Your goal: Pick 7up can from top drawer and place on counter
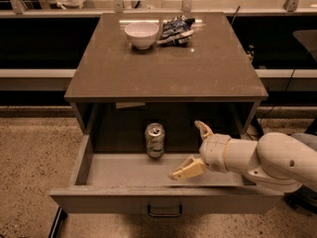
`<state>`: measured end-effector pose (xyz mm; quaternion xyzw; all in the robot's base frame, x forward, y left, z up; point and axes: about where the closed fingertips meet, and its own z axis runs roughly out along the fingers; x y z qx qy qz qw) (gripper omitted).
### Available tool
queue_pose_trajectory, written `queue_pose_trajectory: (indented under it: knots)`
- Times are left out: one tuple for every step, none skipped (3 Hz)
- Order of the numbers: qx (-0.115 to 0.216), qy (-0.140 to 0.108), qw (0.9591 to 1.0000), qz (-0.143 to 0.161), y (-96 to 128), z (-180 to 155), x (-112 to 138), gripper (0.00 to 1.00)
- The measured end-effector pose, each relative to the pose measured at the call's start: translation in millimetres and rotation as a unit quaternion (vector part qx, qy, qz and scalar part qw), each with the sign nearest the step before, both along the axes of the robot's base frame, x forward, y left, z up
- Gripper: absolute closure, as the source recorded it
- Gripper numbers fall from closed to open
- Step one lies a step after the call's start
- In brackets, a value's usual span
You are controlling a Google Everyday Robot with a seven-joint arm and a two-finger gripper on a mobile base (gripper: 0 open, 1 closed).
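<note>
**Open claw reaches into drawer beside 7up can**

The robot's claw (pixel 194 150) hangs over the right half of the pulled-out top drawer (pixel 116 171), its two pale fingers (pixel 186 169) spread wide apart and holding nothing. One finger points up toward the back of the drawer, and the other angles down toward the drawer floor near the front. The claw's rounded white arm (pixel 270 160) enters from the right, crossing above the drawer's right side.

Just to the left of the claw, and clear of both fingers, the 7up can (pixel 155 140) stands upright on the drawer floor near the back, its shiny pull-tab top facing up. The drawer's flat front panel carries a small dark handle (pixel 164 211) at its centre.

Above the drawer, the grey-brown tabletop (pixel 163 66) holds a white bowl (pixel 141 34) near its far edge. A crumpled blue-and-white packet (pixel 177 26) lies just beside the bowl on the right. A pale slip (pixel 130 104) shows just under the tabletop's front edge. Speckled flooring (pixel 34 152) surrounds the cabinet.
</note>
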<state>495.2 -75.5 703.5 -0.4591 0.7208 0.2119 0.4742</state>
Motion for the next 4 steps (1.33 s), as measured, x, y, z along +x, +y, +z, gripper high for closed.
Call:
queue_pose_trajectory:
  knots:
    - [-0.011, -0.009, 0.9998, -0.012, 10, -14, 20, 0.0]
    - [0.008, -0.02, 0.9997, -0.014, 23, -20, 43, 0.0]
    - [0.043, -0.016, 0.9989, -0.012, 41, -27, 61, 0.0]
    - [0.065, -0.012, 0.9978, -0.01, 56, -34, 71, 0.0]
